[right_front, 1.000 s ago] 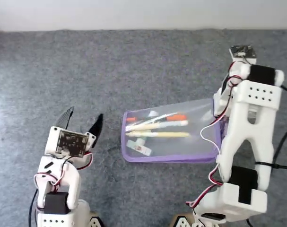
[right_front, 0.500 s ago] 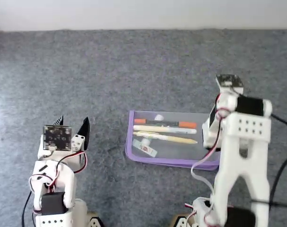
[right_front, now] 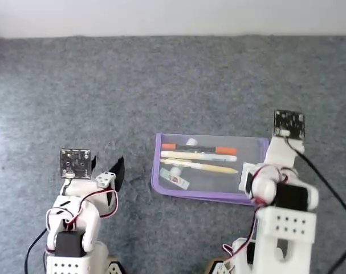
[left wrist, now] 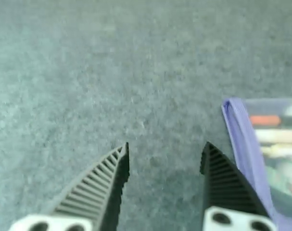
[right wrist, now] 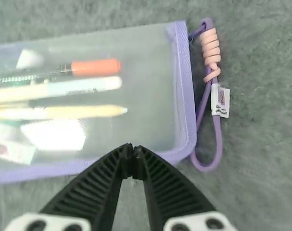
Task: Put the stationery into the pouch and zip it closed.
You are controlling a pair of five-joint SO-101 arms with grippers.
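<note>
Arms stand at the near edge of the grey felt-like table cover, one on each side. On the left, the left gripper hangs over bare cover, its two black ridged jaws spread apart with nothing between them. On the right, the right gripper has its black jaws pressed tip to tip and holds nothing. In its wrist view the tips sit over the near long edge of the flat clear plastic pouch with purple trim; whether they touch it cannot be told.

The pouch lies flat between the two arms, nearer the right one and apart from the left gripper. All the stationery shows through its clear face. Nearest is a small white labelled piece, then a long yellow pencil, then a pale white pen, then an orange-capped pen, all lying along the pouch's length and roughly parallel. A small white rounded lump sits by the far edge.

At the pouch's right end a purple strap loop lies on the cover, carrying a peach coiled cord and a little white tag. Whether the zip is drawn shut cannot be made out.

Beyond the pouch the cover runs on to a white wall strip.
</note>
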